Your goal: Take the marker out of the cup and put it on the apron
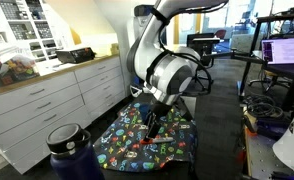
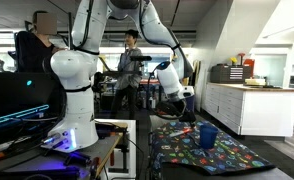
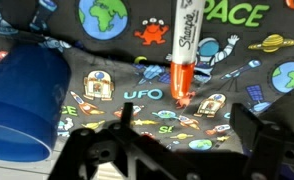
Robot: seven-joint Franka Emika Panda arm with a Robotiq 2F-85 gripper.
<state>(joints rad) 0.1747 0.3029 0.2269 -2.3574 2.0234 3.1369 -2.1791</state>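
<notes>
The marker (image 3: 182, 50), a Sharpie with an orange-red cap, lies on the apron (image 3: 257, 80), apart from the cup. The small dark blue cup (image 3: 22, 95) stands on the apron at the left of the wrist view and also shows in an exterior view (image 2: 208, 134). The apron is dark cloth with bright space cartoons, spread on a table in both exterior views (image 1: 137, 145) (image 2: 222, 155). My gripper (image 3: 184, 115) is open and empty. It hovers just above the apron, near the marker's capped end, and shows in both exterior views (image 1: 152, 112) (image 2: 175, 108).
A large dark blue lidded jug (image 1: 69, 150) stands in the foreground. White drawer cabinets (image 1: 47, 100) run along one side, and desks with monitors (image 1: 282, 55) stand on the other. Two people are nearby.
</notes>
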